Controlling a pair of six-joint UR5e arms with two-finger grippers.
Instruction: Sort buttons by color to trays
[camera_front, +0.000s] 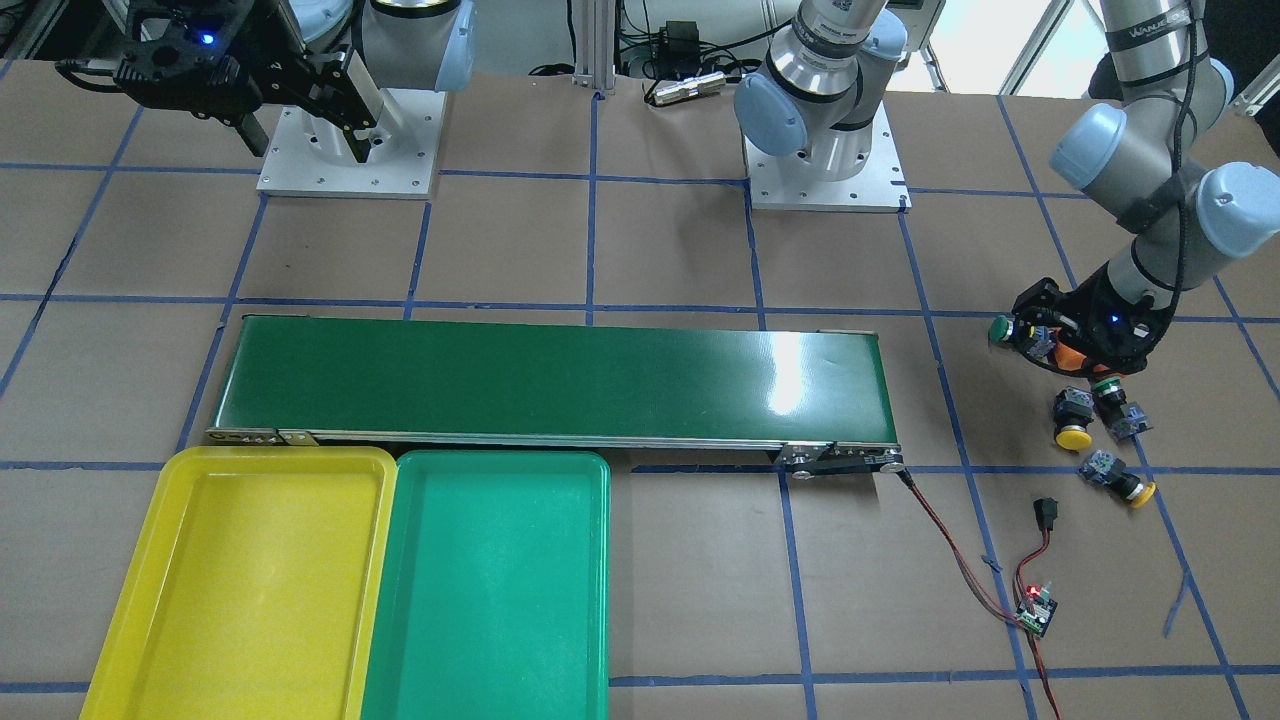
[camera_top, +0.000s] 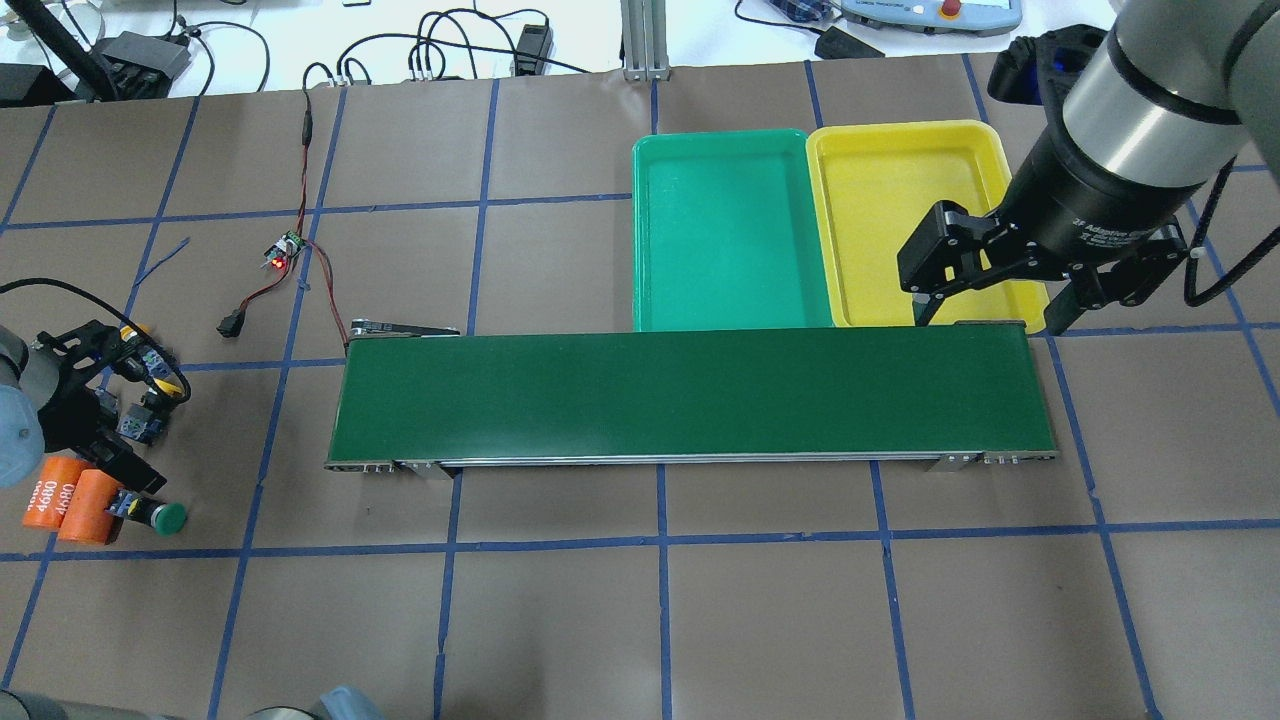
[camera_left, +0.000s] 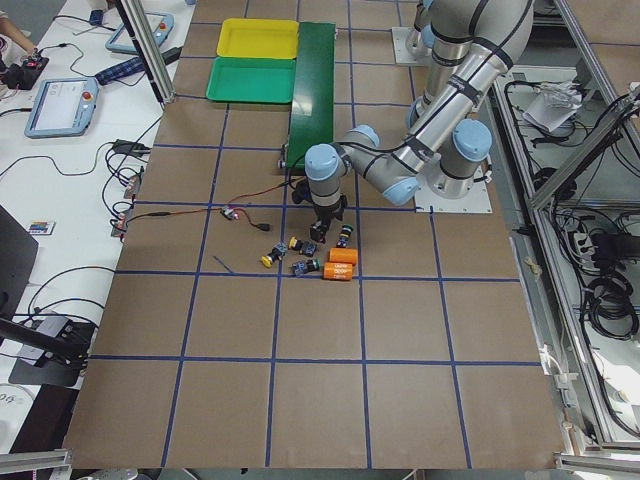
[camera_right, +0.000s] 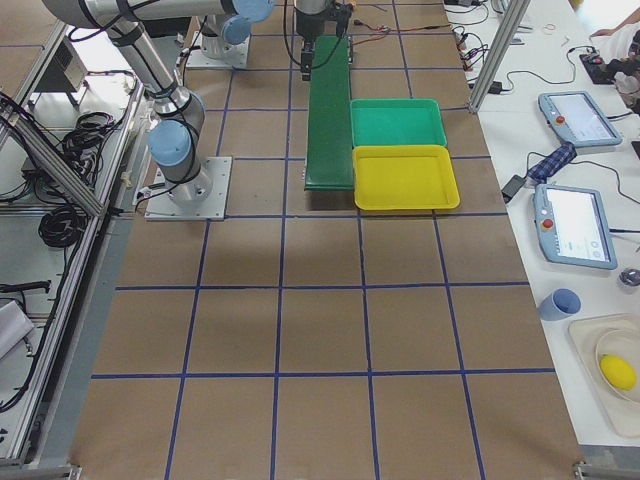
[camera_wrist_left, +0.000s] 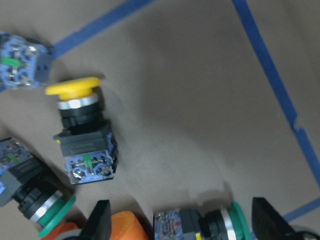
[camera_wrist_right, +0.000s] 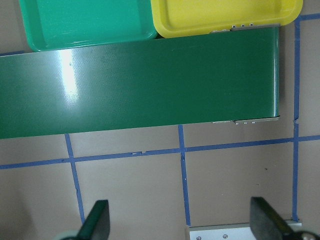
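My left gripper (camera_wrist_left: 185, 227) hangs low over the button cluster with its jaws open. A green button (camera_wrist_left: 210, 226) lies on its side between its fingers (camera_wrist_left: 100, 220). This button also shows in the front view (camera_front: 1000, 328) and in the overhead view (camera_top: 160, 515). A yellow button (camera_wrist_left: 80, 130) lies just ahead, and the second green button (camera_wrist_left: 37, 202) lies at the left. The second yellow button (camera_front: 1120, 478) lies farther out. My right gripper (camera_top: 990, 305) is open and empty above the conveyor's end. The yellow tray (camera_top: 900, 210) and green tray (camera_top: 730, 240) hold nothing.
The long dark-green conveyor belt (camera_top: 690, 395) runs along the trays. Two orange cylinders (camera_top: 70, 500) lie beside the left gripper. A small circuit board with red and black wires (camera_top: 285, 250) lies near the belt's end. Blue tape lines mark the brown table.
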